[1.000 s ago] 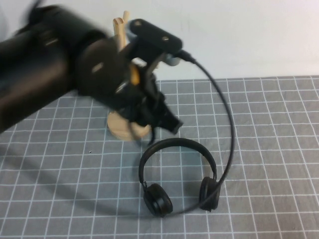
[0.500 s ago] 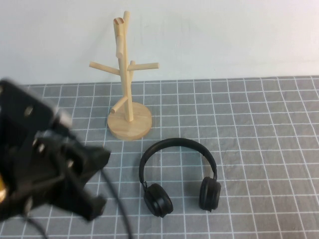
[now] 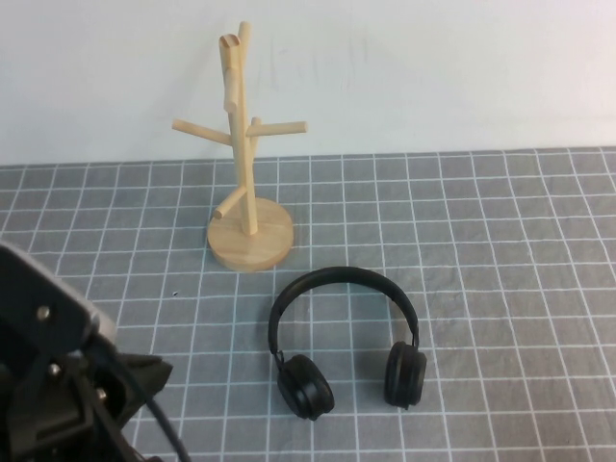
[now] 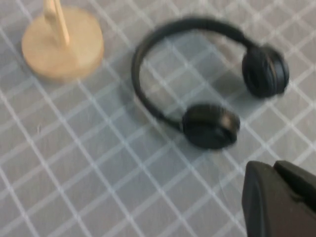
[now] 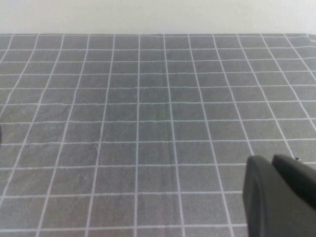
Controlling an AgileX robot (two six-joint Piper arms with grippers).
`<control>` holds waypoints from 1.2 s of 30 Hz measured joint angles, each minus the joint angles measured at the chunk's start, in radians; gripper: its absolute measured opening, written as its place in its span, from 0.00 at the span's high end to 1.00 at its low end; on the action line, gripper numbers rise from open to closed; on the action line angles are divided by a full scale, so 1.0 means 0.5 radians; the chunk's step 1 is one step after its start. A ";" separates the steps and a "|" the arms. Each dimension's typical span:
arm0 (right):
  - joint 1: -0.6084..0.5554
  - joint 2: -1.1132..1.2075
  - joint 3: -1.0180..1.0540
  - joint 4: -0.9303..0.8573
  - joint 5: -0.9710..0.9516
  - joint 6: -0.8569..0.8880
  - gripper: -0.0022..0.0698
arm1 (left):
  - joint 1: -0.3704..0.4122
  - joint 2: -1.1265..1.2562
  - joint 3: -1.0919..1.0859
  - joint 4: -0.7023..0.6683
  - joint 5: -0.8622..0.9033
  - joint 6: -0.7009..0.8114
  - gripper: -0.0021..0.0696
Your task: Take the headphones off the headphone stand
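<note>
The left gripper [image 4: 279,197], fingers together, holds nothing near the worktop's [image 3: 520,241] near-left corner; right gripper [image 5: 281,192] likewise. Headphones [image 3: 345,339] lie mid-worktop, off the headphone stand [image 3: 245,154]: task looks done.

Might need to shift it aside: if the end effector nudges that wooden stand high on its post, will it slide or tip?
The headphone stand would probably tip: tall thin post, small round base. It looks light, bare wood, nothing hanging. The headphones lie on the mat. Left end effector is off the stand; right end effector is over bare mat.
</note>
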 joint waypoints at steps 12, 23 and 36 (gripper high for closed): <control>0.000 0.000 0.000 0.000 0.000 0.000 0.98 | 0.714 -0.949 0.980 -0.284 -1.372 0.083 0.98; 0.000 0.000 0.000 0.000 0.000 0.000 0.98 | 1.351 -1.535 1.337 -0.383 -1.387 0.236 0.98; 0.000 0.000 0.000 0.000 0.000 0.000 0.98 | 1.356 -1.544 1.336 -0.362 -0.663 0.248 0.98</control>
